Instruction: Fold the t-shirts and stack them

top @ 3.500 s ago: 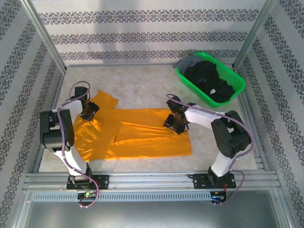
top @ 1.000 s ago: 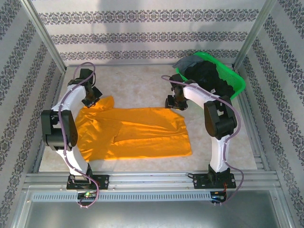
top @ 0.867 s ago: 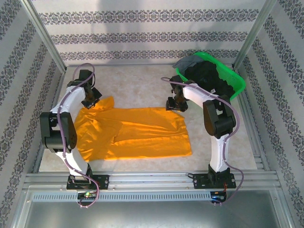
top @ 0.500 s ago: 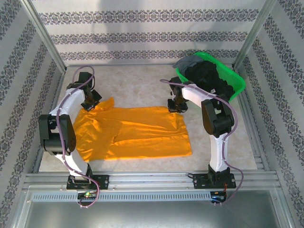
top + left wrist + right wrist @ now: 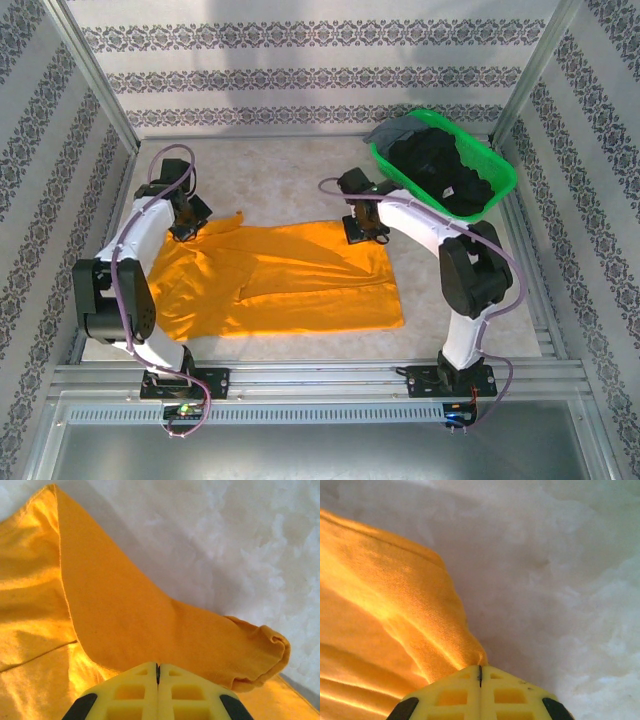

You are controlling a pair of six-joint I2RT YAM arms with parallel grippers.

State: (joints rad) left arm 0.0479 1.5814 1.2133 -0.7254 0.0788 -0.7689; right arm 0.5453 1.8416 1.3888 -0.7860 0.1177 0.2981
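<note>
Top external is showing the left gripper and right gripper pinching shut on the orange t-shirt, left of the green basket, arguably risking thin cloth slipping out mid-fold.

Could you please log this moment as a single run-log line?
left gripper: shut on orange t-shirt | right gripper: shut on orange t-shirt | dark shirts: in green basket

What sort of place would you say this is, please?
Probably a robotics lab test cell: an aluminium frame, patterned backdrop panels, and an orange t-shirt spread on a marbled table.
</note>
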